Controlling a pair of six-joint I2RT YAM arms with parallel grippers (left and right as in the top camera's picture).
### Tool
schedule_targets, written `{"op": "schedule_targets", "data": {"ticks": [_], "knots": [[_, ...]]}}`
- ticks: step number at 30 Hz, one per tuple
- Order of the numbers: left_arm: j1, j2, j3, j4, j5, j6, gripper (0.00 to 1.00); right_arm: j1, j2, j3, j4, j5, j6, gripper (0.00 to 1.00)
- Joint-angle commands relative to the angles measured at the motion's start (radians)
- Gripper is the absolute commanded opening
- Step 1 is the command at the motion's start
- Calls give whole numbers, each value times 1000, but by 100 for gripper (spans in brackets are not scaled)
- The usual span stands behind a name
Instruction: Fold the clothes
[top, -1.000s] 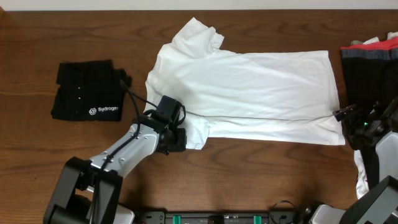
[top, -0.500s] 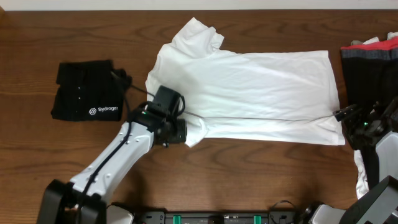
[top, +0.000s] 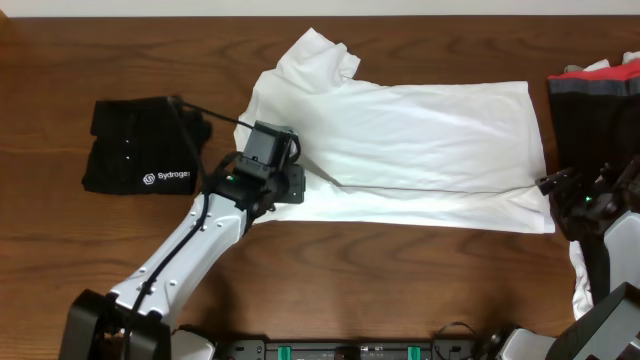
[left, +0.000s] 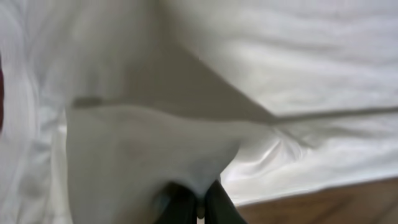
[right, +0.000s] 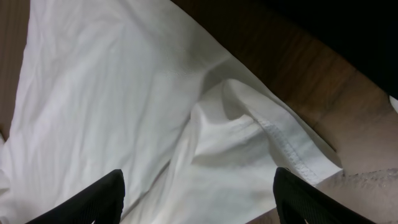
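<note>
A plain white T-shirt lies spread across the middle of the table, partly folded lengthwise. My left gripper is shut on the shirt's near-left sleeve and holds it lifted over the shirt body; in the left wrist view the white cloth is pinched between the black fingers. My right gripper is open at the shirt's right hem corner; in the right wrist view its fingertips straddle the hem without holding it.
A folded black shirt with white lettering lies at the left. A stack of folded dark and red garments sits at the right edge. More white cloth lies under the right arm.
My left gripper has moved up and away from the front edge, carrying the sleeve onto the shirt body. The right arm has not moved.
</note>
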Motion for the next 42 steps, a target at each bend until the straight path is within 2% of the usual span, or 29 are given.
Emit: {"op": "schedule_targets", "data": {"ticks": [1, 13, 14, 16, 19, 22, 25, 30, 33, 38, 42], "knots": [[2, 45, 8, 43, -31, 26, 6, 6, 3, 18, -1, -2, -1, 75], [2, 182, 8, 270, -58, 62, 6, 6, 3, 18, -1, -2, -1, 75], [2, 188, 8, 282, -58, 62, 8, 6, 3, 18, -2, -2, -1, 75], [2, 196, 8, 312, -63, 62, 35, 6, 3, 18, -1, -11, -1, 75], [3, 196, 14, 346, -99, 61, 56, 6, 3, 18, -1, -21, -1, 75], [20, 193, 50, 316, -98, 61, 60, 6, 3, 18, -2, -26, -1, 75], [35, 178, 111, 177, -80, 62, 64, 6, 3, 18, -5, -29, -1, 75], [24, 150, 146, -48, 5, 62, 63, 6, 3, 18, -13, -28, -1, 75], [3, 158, 131, -109, 11, 63, 62, 6, 3, 18, -27, -28, -13, 75], [-29, 211, 109, -109, 11, 63, 37, 6, 3, 18, -28, -28, -86, 75], [-36, 263, 109, -74, 11, 63, 33, 6, 3, 18, -40, -28, -88, 75]]}}
